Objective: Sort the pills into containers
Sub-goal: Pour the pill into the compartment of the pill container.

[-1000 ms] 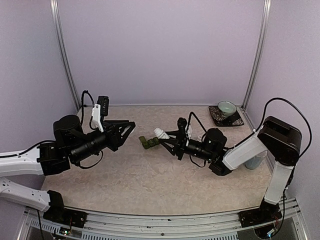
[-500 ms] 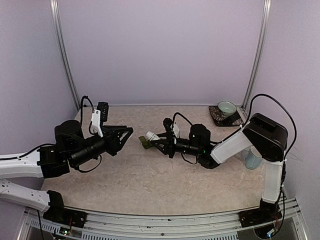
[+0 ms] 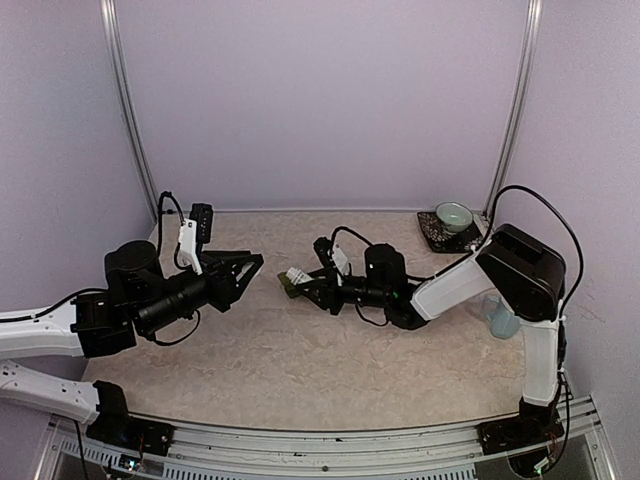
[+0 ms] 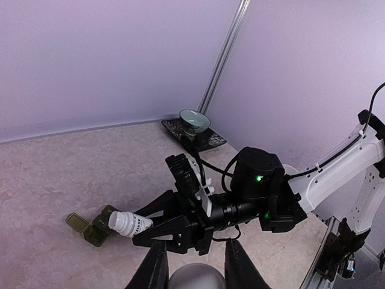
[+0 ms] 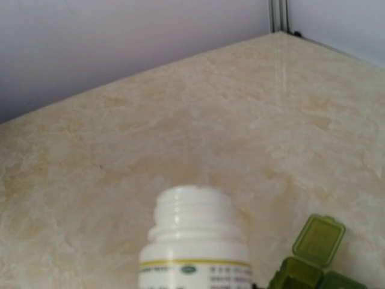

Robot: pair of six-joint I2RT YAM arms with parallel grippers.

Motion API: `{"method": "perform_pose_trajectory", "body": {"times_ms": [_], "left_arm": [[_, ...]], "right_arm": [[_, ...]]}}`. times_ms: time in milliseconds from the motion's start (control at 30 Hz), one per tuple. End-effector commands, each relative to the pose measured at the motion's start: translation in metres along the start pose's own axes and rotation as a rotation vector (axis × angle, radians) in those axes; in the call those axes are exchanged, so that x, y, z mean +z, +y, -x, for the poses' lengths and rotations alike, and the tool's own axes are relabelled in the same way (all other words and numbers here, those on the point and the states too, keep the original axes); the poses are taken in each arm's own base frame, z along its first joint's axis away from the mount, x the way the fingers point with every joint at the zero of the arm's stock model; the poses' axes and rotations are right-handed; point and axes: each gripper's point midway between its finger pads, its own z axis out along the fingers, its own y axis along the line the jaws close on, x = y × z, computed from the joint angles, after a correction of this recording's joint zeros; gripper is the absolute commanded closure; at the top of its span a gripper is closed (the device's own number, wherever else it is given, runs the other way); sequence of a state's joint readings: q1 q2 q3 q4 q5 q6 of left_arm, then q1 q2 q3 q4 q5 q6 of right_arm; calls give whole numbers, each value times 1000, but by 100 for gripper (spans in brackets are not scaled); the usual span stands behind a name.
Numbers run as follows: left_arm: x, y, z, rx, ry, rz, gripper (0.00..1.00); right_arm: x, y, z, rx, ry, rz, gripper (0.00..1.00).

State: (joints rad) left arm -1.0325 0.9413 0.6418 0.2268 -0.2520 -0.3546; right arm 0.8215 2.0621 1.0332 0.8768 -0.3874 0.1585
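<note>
The containers [image 3: 288, 287] are a small dark green strip lying mid-table, with one lid standing open [image 5: 319, 238]. My right gripper [image 3: 301, 279] reaches left, shut on a white pill bottle [image 3: 296, 274]. The bottle [image 5: 194, 241] has no cap and lies almost level, its open mouth close beside the containers [image 4: 90, 226]. No pills show. My left gripper [image 3: 256, 264] hovers just left of the strip, pointing at it. In the left wrist view its fingers [image 4: 156, 268] are shut on a grey round cap [image 4: 194, 278].
A green bowl [image 3: 453, 216] on a dark saucer sits in the back right corner. A pale blue mug [image 3: 503, 318] stands by the right arm's elbow. Purple walls and metal posts close in the table.
My right arm has stretched leftward, carrying the bottle from right of the containers to right at them. The left gripper has drawn back slightly, still shut.
</note>
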Motion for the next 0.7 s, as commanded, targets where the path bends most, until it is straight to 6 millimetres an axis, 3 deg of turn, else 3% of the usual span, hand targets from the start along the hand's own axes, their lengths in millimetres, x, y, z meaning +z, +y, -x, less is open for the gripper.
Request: {"method": "perform_pose_trajectory", "body": {"times_ms": [0,667], "left_arm": [[-2,4,2,11,-5,14,82],[-1,1,2,2,1,2,82]], "right_arm": [[5,-11,-13,31,52,-31,97],[20,-38,-37,83,131,-99,97]]}}
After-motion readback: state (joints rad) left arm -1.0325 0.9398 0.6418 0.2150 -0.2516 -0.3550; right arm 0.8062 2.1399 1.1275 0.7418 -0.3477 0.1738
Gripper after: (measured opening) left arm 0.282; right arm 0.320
